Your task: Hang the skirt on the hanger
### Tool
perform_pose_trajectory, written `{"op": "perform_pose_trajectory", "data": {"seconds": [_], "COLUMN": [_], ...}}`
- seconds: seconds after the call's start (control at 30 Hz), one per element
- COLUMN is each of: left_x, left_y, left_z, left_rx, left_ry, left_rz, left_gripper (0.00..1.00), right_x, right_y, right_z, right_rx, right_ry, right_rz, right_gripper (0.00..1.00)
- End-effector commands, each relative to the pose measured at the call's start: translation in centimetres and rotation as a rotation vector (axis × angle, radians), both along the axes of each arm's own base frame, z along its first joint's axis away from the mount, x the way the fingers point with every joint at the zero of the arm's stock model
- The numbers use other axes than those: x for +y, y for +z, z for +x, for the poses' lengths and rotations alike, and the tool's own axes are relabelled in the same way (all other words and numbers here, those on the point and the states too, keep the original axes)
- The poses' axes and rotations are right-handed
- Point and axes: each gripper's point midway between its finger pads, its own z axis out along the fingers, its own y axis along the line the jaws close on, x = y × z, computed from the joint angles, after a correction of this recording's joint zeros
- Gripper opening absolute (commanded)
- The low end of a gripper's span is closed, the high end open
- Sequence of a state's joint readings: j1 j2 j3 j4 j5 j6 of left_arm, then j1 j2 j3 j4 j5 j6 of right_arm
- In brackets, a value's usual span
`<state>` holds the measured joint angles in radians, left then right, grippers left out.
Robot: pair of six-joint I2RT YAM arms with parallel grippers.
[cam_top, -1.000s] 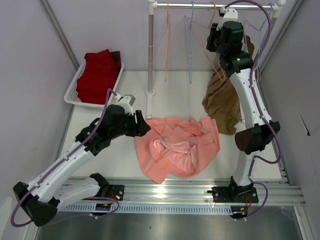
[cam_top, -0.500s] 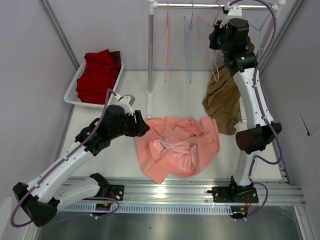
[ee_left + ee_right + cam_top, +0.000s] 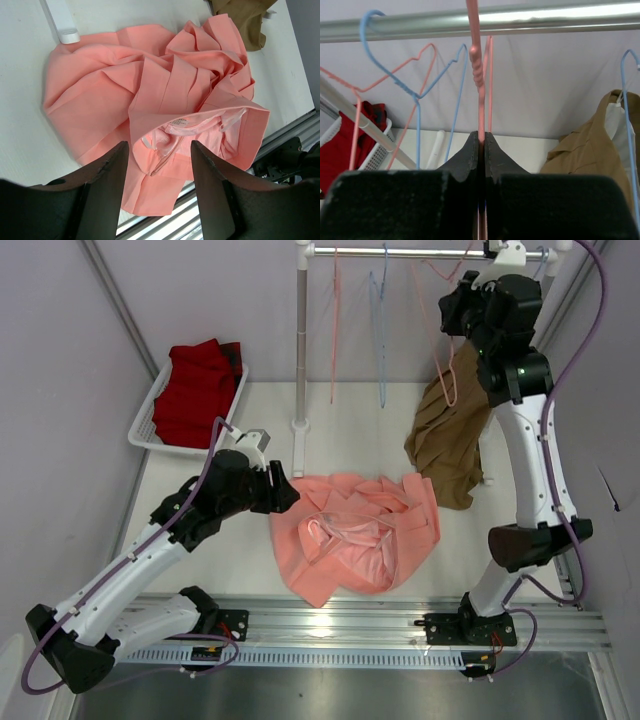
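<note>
The skirt lies crumpled on the table, salmon-pink and pleated, its waistband and lining showing in the left wrist view. My left gripper hovers at the skirt's left edge, open, with nothing between its fingers. High at the rail, my right gripper is shut on the hanger, a thin pink wire. In the right wrist view the jaws pinch the wire just below the hanger's twisted neck. Its hook rises toward the rail and out of frame.
The clothes rail and its post carry light-blue hangers and another pink hanger. A brown garment hangs at the right. A white basket with red cloth sits back left.
My right gripper has shut on the pink hanger wire, and the arm has moved right along the rail, swinging the hanger with it. The left arm has hardly moved.
</note>
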<state>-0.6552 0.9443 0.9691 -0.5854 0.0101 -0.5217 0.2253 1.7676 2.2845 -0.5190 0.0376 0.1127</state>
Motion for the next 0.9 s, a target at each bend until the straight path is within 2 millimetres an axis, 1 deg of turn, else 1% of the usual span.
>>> {"op": "perform_pose_trajectory", "data": {"seconds": [0.0,0.1,0.13,0.17,0.2,0.23,0.27,0.3,0.33,0.37,0.43,0.47,0.5,0.57,0.6,0.63,0.67,0.7,0.77,0.8,0.87], "left_x": [-0.5,-0.6,-0.7,-0.8,-0.7,-0.8,-0.8,-0.8,-0.8,-0.9,-1.2,-1.2,-1.3,-1.1,-1.3,-1.4,-1.6,-1.6,-1.9,-2.0,-2.2], "left_y": [1.2,1.1,1.0,1.1,1.1,0.8,0.4,0.4,-0.4,-0.5,-1.2,-2.1,-2.3,-4.3,-4.4,-5.5,-5.5,-6.5,-7.1,-7.6,-7.9], "left_z": [0.5,0.5,0.6,0.6,0.6,0.5,0.5,0.5,0.3,0.4,0.0,-0.3,-0.5,-1.2,-1.3,-1.8,-2.0,-2.3,-2.7,-2.8,-2.8], "left_rx": [-0.049,-0.046,-0.043,-0.044,-0.044,-0.039,-0.032,-0.033,-0.017,-0.016,0.005,0.022,0.027,0.067,0.068,0.089,0.092,0.106,0.119,0.13,0.13], "left_ry": [-0.011,-0.015,-0.017,-0.02,-0.019,-0.021,-0.024,-0.025,-0.028,-0.031,-0.046,-0.05,-0.056,-0.059,-0.063,-0.069,-0.074,-0.074,-0.075,-0.074,-0.065], "left_rz": [-0.024,-0.025,-0.023,-0.024,-0.022,-0.019,-0.015,-0.017,-0.01,-0.014,-0.018,-0.017,-0.021,-0.006,-0.012,-0.006,-0.008,-0.001,0.004,0.011,0.012], "left_gripper": [0.58,0.58,0.58,0.58,0.58,0.59,0.59,0.59,0.58,0.58,0.55,0.54,0.53,0.51,0.5,0.48,0.48,0.46,0.45,0.45,0.44], "right_x": [-0.5,-1.0,-1.3,-1.3,-1.5,-1.1,-1.4,-1.3,-0.6,-0.3,0.6,1.5,2.0,3.4,3.6,4.0,4.0,4.3,4.4,4.3,4.5], "right_y": [3.6,2.4,1.5,1.0,0.1,-2.9,-2.0,-3.1,-3.9,-5.6,-7.9,-9.7,-11.0,-12.5,-14.0,-15.2,-15.2,-16.0,-16.7,-17.5,-18.0], "right_z": [-3.9,-6.1,-7.6,-8.5,-9.6,-10.2,-13.2,-14.6,-16.2,-18.8,-21.7,-24.2,-25.6,-28.6,-30.5,-32.4,-32.5,-34.1,-35.2,-35.9,-36.7], "right_rx": [-0.069,-0.017,0.007,0.023,0.053,0.127,0.106,0.136,0.158,0.192,0.257,0.305,0.354,0.406,0.448,0.485,0.486,0.515,0.538,0.565,0.587], "right_ry": [0.013,0.011,0.016,0.022,0.022,0.053,0.073,0.09,0.149,0.185,0.253,0.328,0.365,0.475,0.494,0.535,0.54,0.578,0.598,0.599,0.622], "right_rz": [0.043,0.047,0.048,0.057,0.058,0.056,0.084,0.098,0.115,0.147,0.182,0.22,0.241,0.281,0.311,0.332,0.331,0.35,0.357,0.357,0.352], "right_gripper": [0.0,0.0,0.0,0.0,0.0,0.0,0.0,0.0,0.0,0.0,0.0,0.0,0.0,0.0,0.0,0.0,0.0,0.0,0.0,0.0,0.0]}}
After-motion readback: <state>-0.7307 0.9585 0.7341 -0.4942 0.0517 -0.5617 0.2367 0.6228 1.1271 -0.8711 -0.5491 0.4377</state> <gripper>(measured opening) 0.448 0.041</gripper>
